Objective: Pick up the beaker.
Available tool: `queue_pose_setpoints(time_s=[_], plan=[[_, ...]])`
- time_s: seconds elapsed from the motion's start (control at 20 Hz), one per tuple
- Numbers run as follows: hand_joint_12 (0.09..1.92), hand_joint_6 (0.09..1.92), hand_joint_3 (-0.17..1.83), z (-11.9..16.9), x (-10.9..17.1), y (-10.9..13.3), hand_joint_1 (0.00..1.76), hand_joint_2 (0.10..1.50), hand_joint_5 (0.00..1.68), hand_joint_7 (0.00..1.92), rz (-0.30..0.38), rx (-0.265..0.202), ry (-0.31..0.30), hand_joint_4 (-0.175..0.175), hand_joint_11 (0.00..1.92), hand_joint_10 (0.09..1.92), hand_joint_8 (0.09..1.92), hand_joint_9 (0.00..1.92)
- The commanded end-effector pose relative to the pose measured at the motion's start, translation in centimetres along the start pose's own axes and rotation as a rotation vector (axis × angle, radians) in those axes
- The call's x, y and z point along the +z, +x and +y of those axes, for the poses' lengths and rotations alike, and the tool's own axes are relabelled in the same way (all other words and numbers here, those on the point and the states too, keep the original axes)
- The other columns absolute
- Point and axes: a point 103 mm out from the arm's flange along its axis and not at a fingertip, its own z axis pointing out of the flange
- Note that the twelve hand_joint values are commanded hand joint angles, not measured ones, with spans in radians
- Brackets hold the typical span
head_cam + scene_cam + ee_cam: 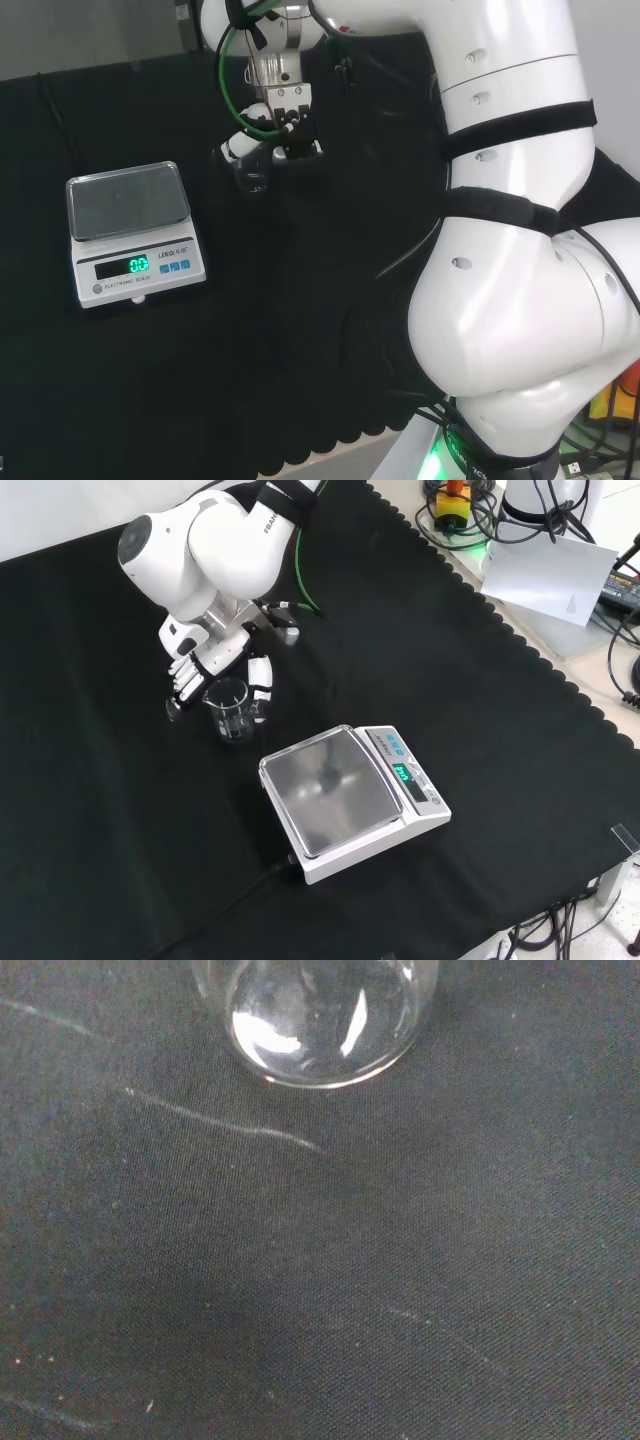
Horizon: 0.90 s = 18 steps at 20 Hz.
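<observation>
In the head view, the hand (278,135) hangs from the arm's (520,230) wrist over the far part of the counter (300,350), toward its middle. A white-tipped finger (238,147) reaches out to the view's left, and the black fingers beside it point down. The beaker (250,175) shows faintly as clear glass just under and beside that finger, standing on the black cloth. A scale (132,232) sits nearer the counter's left edge, well apart from the beaker, with its green display lit and its steel pan bare.

In the front view, the hand (215,670) comes down from the arm's big white link (205,545) toward the counter's (480,660) far left part. The beaker (230,710) stands upright on the cloth, clear, with nothing visible in it. The fingers (185,680) lie against its left side and the thumb (260,680) against its right, with the glass between them and the hand wide open. The beaker's base rests on the cloth. The scale (350,800) stands near the counter's middle, close to the beaker, on its right and nearer the front edge, not touching it.

In the wrist view, the beaker's (320,1020) round glass base shows close up, with bright glints in it, resting on the woven black cloth (320,1280).
</observation>
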Motion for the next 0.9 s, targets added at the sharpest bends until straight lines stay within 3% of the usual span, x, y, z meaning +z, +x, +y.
queue_pose_setpoints(time_s=[0.05, 0.15, 0.3, 0.35, 0.55, 0.65, 0.7, 0.8, 0.9], plan=[[1.53, 0.09, 0.19, 0.2, 0.5, 0.4, 0.48, 0.76, 0.1, 0.03, -0.02, 0.003, -0.011, 0.042, 0.0, 0.83, 0.6, 0.22], [1.53, 0.09, 0.21, 0.2, 0.7, 0.5, 0.59, 0.77, 0.17, 0.09, -0.027, 0.007, -0.027, 0.05, 0.12, 0.81, 0.65, 0.35], [1.35, 0.09, 0.39, 0.2, 0.9, 0.8, 0.8, 0.73, 0.37, 0.32, -0.045, 0.006, -0.061, 0.051, 0.51, 0.68, 0.75, 0.7], [1.28, 0.17, 0.48, 0.2, 1.0, 1.0, 0.86, 0.71, 0.43, 0.4, -0.071, 0.007, -0.069, 0.046, 0.64, 0.64, 0.79, 0.82], [0.87, 1.0, 0.67, 0.4, 1.4, 1.3, 1.1, 0.67, 0.45, 0.61, -0.113, 0.017, -0.1, -0.022, 1.22, 0.58, 1.12, 1.18], [0.72, 1.23, 0.71, 0.5, 1.7, 1.4, 1.19, 0.68, 0.53, 0.69, -0.141, 0.02, -0.119, -0.087, 1.37, 0.76, 1.37, 1.2], [0.7, 1.27, 0.64, 0.6, 1.9, 1.4, 1.17, 0.77, 0.65, 0.72, -0.143, 0.023, -0.124, -0.125, 1.39, 0.87, 1.48, 1.2], [0.71, 1.31, 0.64, 0.7, 2.1, 1.4, 1.19, 0.86, 0.76, 0.83, -0.142, 0.029, -0.124, -0.086, 1.4, 1.02, 1.5, 1.21], [0.74, 1.34, 0.74, 0.7, 2.1, 1.3, 1.2, 0.84, 0.79, 0.87, -0.143, 0.034, -0.129, -0.069, 1.39, 1.09, 1.53, 1.22]])
